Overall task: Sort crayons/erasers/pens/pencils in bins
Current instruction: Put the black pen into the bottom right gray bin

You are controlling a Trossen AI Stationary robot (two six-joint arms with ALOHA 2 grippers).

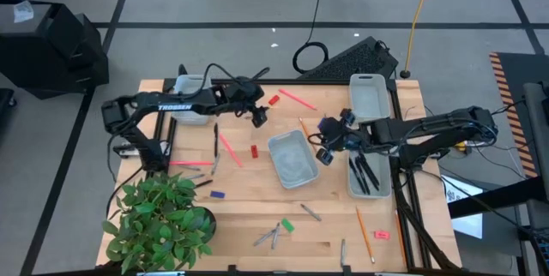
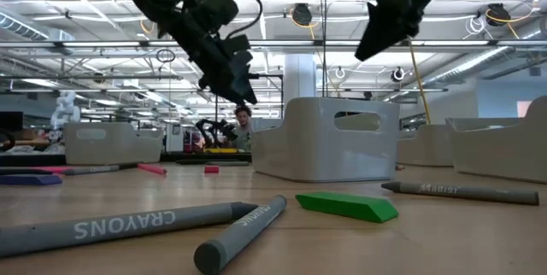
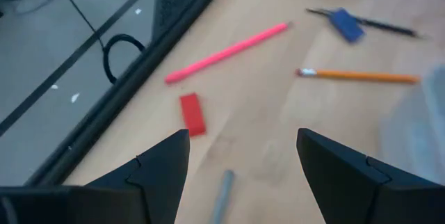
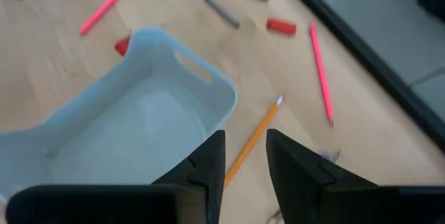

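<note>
My left gripper (image 1: 257, 118) (image 3: 243, 137) hangs open above the far middle of the table, over a red eraser (image 3: 192, 114) and the end of a grey crayon (image 3: 222, 195). A pink pencil (image 3: 226, 52) and an orange pencil (image 3: 358, 76) lie beyond it. My right gripper (image 1: 326, 152) (image 4: 245, 137) hovers with a narrow gap between its fingers, nothing in it. It is over the orange pencil (image 4: 254, 139), beside the centre bin (image 1: 292, 158). Black pens (image 1: 364, 173) lie in the right bin (image 1: 382, 189). Both grippers are well above the table in the low view.
Two more bins (image 1: 371, 96) (image 1: 190, 109) stand at the far edge. Crayons (image 1: 270, 235), a green eraser (image 1: 287, 225), a blue eraser (image 1: 217, 195), a pink eraser (image 1: 382, 235) and pencils (image 1: 229, 149) (image 1: 364, 233) are scattered around. A potted plant (image 1: 159, 216) fills the near left corner.
</note>
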